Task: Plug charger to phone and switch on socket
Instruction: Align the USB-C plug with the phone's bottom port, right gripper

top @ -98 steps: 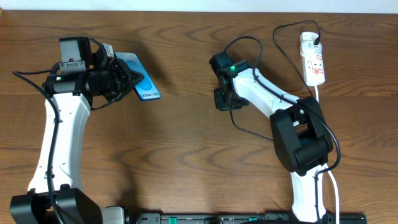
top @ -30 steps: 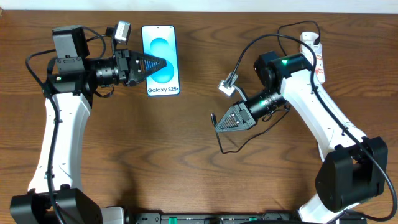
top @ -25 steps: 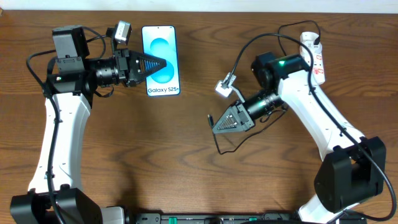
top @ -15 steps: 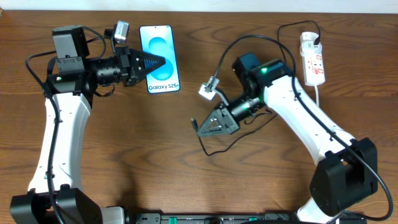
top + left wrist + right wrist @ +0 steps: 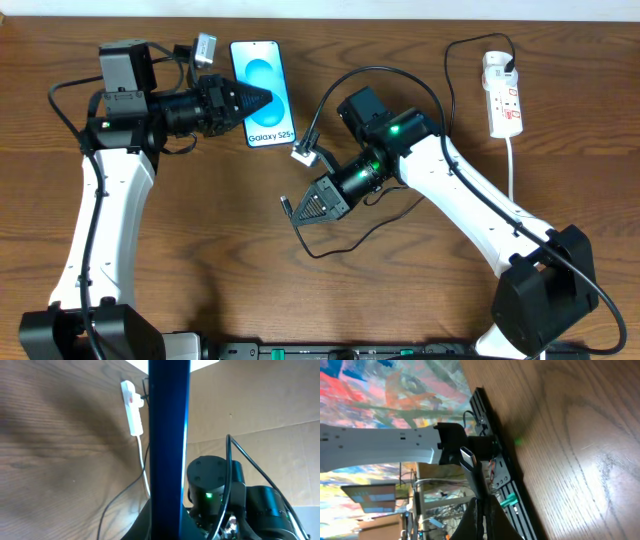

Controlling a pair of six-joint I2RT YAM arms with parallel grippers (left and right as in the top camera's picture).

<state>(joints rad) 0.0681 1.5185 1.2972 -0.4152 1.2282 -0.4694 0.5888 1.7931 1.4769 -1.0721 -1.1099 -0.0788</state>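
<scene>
In the overhead view my left gripper (image 5: 258, 97) is shut on the left edge of the phone (image 5: 265, 70), whose blue screen faces up at the far left-centre. In the left wrist view the phone (image 5: 169, 435) shows edge-on as a dark blue bar between my fingers (image 5: 150, 527). My right gripper (image 5: 297, 211) is shut on the charger plug (image 5: 286, 204), a short way below and right of the phone. In the right wrist view the metal-tipped plug (image 5: 469, 457) sticks out of the shut right gripper (image 5: 481, 505). The charger's black cable (image 5: 330, 85) runs to the socket (image 5: 503, 95) at the far right.
The white cord (image 5: 512, 170) leaves the socket toward the near right. Slack black cable (image 5: 345, 240) loops on the wooden table (image 5: 220, 260) under my right arm. In the left wrist view the socket (image 5: 131, 407) lies far off and my right arm (image 5: 215, 490) stands close by.
My right gripper has carried the plug leftward, closer to the phone. My left gripper has shifted the phone slightly right and tilted it.
</scene>
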